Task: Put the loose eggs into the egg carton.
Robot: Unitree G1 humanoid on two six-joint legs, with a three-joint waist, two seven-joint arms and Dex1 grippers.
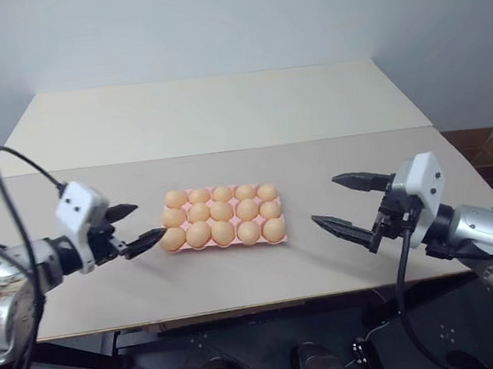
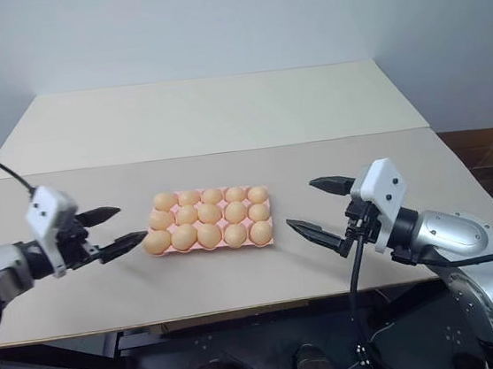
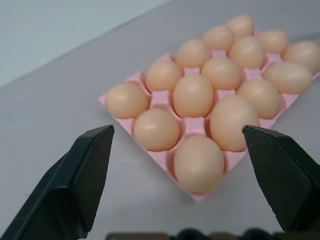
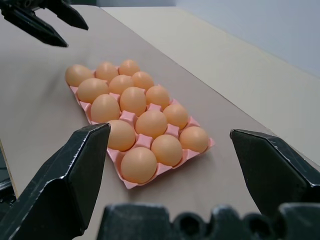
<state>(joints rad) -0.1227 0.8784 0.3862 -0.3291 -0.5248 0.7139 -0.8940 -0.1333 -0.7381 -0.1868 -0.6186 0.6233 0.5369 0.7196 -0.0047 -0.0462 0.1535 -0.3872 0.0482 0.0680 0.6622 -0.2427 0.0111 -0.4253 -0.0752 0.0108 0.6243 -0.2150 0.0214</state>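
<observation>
Your left gripper [image 1: 136,227] hangs with its fingers spread wide and nothing between them, its tips just beside the near-left corner of the egg carton [image 1: 282,236]. Every cup there holds one of the eggs [image 1: 223,232]. Right of the carton, well apart, your right gripper [image 1: 346,202] is likewise spread and empty.

left tool [image 1: 135,226] and right tool [image 1: 341,203] both gape wide, empty, pointing inward toward each other.
</observation>
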